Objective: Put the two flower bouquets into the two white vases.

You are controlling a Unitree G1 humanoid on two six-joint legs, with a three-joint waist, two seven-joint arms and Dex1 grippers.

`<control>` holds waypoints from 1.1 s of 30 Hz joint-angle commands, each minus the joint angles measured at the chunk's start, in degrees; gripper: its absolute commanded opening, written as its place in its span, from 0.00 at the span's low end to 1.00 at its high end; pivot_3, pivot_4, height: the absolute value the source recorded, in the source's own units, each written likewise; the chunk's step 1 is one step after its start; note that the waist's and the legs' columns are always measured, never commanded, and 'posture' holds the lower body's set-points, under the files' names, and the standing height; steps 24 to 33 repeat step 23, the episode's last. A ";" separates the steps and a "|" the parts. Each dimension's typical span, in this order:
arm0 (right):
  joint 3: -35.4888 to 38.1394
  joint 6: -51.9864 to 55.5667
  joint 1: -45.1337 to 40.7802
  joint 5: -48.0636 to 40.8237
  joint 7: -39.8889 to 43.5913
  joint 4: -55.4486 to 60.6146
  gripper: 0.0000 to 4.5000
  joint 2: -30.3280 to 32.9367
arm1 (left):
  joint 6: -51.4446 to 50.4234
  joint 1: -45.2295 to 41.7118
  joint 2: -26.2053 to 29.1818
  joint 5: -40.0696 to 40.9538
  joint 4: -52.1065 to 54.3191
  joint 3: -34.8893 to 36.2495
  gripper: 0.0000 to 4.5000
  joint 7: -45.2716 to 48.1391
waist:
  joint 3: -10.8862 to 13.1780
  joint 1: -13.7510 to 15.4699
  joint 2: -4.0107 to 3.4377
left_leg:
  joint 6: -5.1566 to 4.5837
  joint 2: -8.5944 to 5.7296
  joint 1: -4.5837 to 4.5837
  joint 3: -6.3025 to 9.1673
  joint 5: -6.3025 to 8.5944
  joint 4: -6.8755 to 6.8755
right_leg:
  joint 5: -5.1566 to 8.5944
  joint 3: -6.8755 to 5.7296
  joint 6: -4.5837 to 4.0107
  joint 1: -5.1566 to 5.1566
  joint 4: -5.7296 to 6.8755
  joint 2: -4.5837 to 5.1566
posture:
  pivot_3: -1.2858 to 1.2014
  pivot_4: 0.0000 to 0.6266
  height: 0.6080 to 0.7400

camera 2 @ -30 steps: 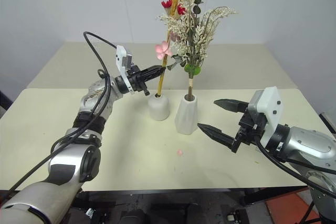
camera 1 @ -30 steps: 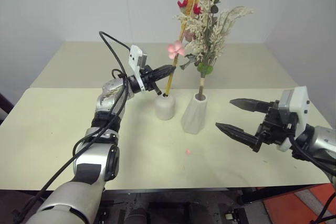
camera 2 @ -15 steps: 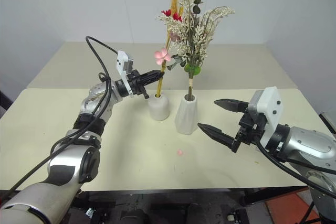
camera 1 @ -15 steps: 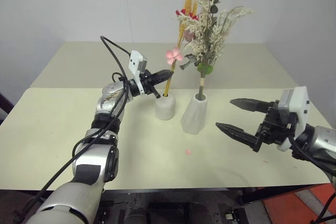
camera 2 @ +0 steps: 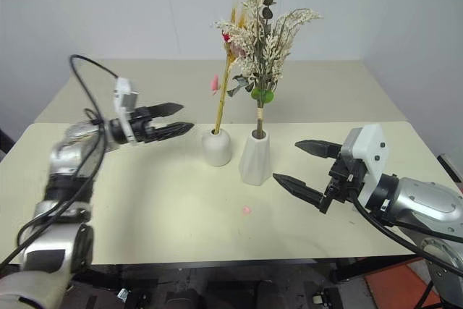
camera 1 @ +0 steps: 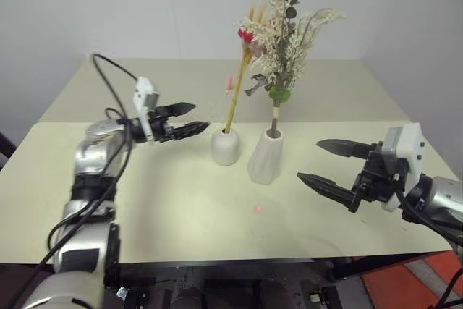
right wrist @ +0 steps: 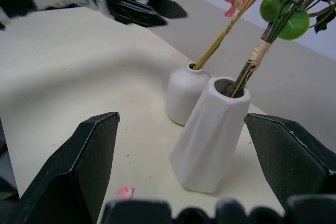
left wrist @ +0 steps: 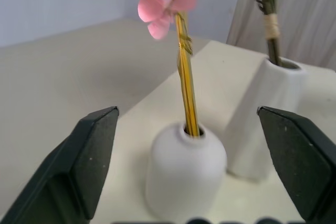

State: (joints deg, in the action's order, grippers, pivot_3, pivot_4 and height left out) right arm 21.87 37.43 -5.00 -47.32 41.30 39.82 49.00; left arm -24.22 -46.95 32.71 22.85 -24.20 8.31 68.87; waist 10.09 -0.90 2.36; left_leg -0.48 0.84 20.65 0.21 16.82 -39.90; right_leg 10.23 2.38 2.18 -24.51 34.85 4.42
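The left gripper (camera 1: 189, 119) hangs with its fingers spread, holding nothing, at nine o'clock of the short vase (camera 1: 226, 147). The slim bouquet (camera 1: 239, 77) stands in that vase. Just beside, at three o'clock, the tall vase (camera 1: 265, 156) holds the bushy bouquet (camera 1: 289, 27). Farther to three o'clock, the right gripper (camera 1: 318, 162) is wide open and empty above the table (camera 1: 181, 208).

Bright, even light; soft shadows on table (camera 1: 181, 200); wrist views blurred close up; no glare
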 commanded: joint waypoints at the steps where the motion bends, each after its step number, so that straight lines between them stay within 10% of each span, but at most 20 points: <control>1: 0.33 -1.86 -0.23 0.24 1.11 -0.41 1.00 -0.01 | -5.06 2.88 3.71 5.15 11.24 3.22 1.00 -0.11 | 0.00 0.19 0.00 | 0.00 0.00 -0.01 0.00 0.00 0.00 | 0.01 0.00 0.01 0.01 0.01 0.00 | 0.52 0.24 1.00; 14: 6.33 -1.33 6.04 0.99 6.44 -4.88 1.00 3.47 | -18.21 22.20 19.82 20.46 34.73 12.06 1.00 5.53 | 0.01 0.16 -0.01 | 0.00 0.03 -0.16 -0.04 0.00 0.04 | 0.28 0.00 0.20 0.06 0.04 0.00 | 0.52 0.24 1.00; 33: 7.03 -1.00 5.78 1.18 7.31 -5.78 1.00 4.47 | -18.45 26.29 20.76 23.80 37.70 13.48 1.00 2.87 | 0.01 0.18 -0.01 | 0.00 0.04 -0.26 -0.07 0.00 0.08 | 0.41 0.01 0.30 0.13 0.04 -0.02 | 0.52 0.24 1.00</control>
